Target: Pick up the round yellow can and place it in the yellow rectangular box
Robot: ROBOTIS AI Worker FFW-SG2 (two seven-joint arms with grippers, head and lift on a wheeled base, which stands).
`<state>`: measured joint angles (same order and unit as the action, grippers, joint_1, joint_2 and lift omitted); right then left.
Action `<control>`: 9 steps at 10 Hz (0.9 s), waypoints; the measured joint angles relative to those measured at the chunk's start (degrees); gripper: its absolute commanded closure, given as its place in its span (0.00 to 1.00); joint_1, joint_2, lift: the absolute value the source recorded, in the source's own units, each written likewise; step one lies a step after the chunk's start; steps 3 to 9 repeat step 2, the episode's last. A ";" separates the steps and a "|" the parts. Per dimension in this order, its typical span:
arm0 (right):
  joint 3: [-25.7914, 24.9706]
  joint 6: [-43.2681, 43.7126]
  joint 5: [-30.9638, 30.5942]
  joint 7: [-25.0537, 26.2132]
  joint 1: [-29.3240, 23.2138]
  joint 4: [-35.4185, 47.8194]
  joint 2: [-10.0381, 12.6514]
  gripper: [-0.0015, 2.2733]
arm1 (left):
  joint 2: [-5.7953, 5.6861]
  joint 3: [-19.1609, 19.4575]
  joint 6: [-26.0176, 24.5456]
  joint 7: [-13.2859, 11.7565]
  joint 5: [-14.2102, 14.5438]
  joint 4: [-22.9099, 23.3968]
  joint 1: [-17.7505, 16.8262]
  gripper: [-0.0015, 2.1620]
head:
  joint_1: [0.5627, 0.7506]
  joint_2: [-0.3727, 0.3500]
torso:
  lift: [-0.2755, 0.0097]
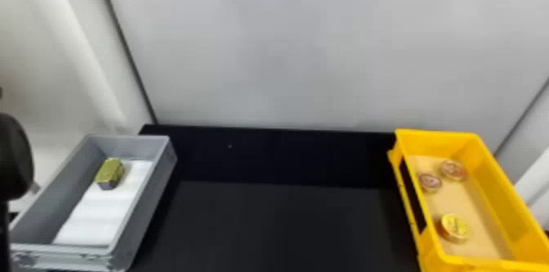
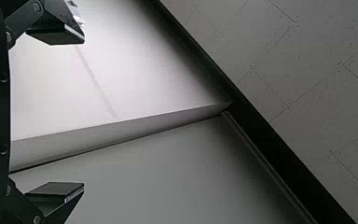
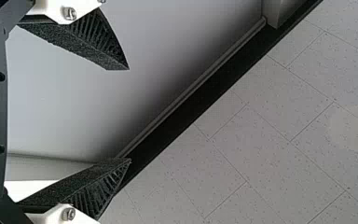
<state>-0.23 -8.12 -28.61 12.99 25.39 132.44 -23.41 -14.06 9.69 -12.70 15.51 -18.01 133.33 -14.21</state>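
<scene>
Yellow round can point(image 1: 454, 227) sits in yellow rectangular box point(image 1: 492, 193).
Head view: can probably stiff, light, slick; pinch it across opposite sides. Left wrist view: left gripper point(image 2: 83, 112) spread, empty. Right wrist view: right gripper point(image 3: 129, 115) spread, empty.

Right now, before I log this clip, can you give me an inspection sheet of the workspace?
Surface: matte black table, no spills seen.
Job's things: round yellow can lying flat inside the yellow rectangular plastic box.
Clutter: two round reddish cans in that box; greenish-gold block-shaped item in a grey plastic bin.
Grippers: left claw open, holding nothing; right claw likewise.
Cables: nothing seen.
Surroundings: pale smooth wall behind the table.
</scene>
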 measured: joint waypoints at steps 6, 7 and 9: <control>0.09 -0.27 0.04 -0.04 -0.04 0.01 -0.03 0.04 | -0.01 -0.05 0.00 0.04 0.00 0.00 0.04 0.07 | 0.53 0.59 | 0.93; 0.09 -0.27 0.04 -0.04 -0.04 0.01 -0.03 0.04 | -0.01 -0.05 0.00 0.04 0.00 0.00 0.04 0.07 | 0.53 0.59 | 0.93; 0.09 -0.27 0.04 -0.04 -0.04 0.01 -0.03 0.04 | -0.01 -0.05 0.00 0.04 0.00 0.00 0.04 0.07 | 0.53 0.59 | 0.93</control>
